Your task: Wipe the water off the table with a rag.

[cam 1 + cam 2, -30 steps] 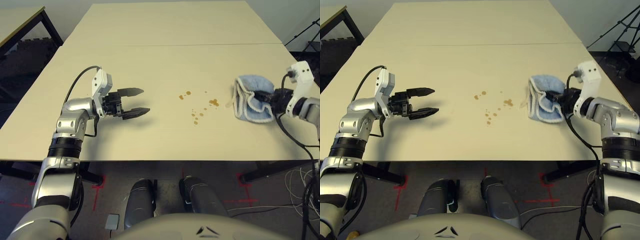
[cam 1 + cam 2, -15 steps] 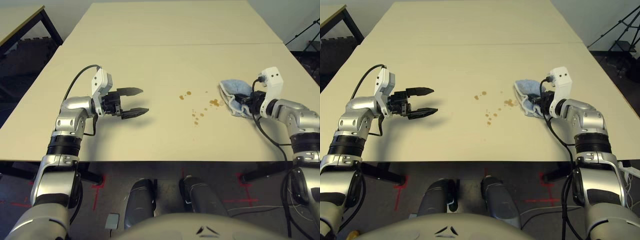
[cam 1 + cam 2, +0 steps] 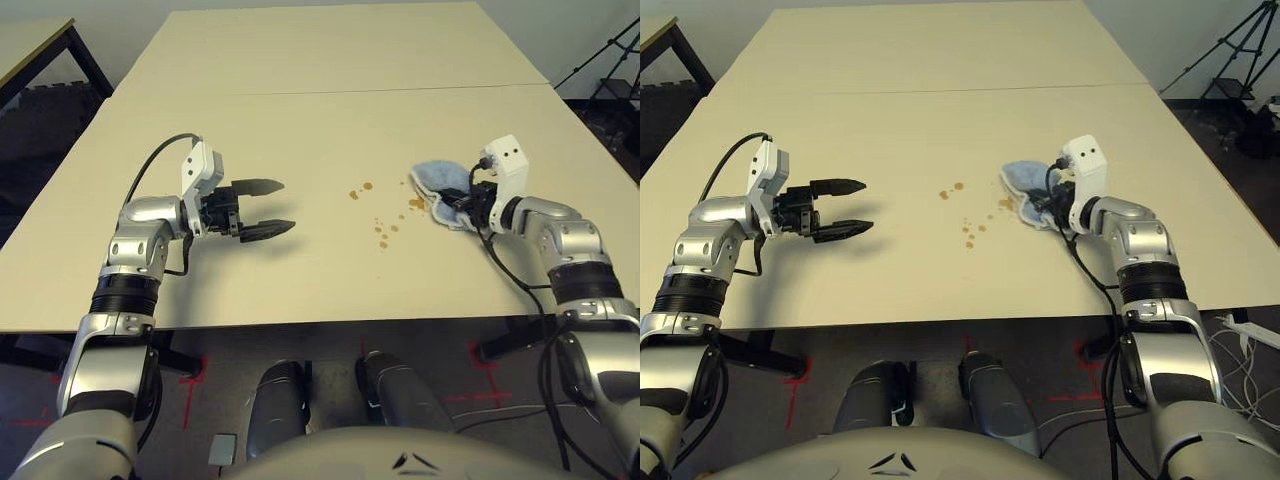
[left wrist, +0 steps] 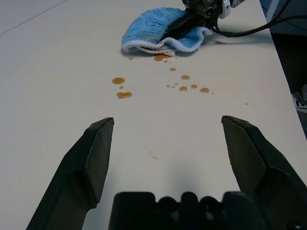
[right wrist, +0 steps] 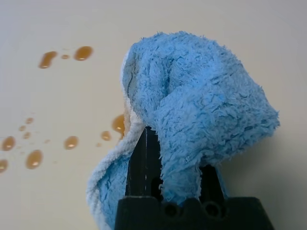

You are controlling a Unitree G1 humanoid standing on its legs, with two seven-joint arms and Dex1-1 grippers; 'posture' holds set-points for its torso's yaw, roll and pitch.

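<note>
Finding no readable text, label, brand, number or sign anywhere in these views.
</note>
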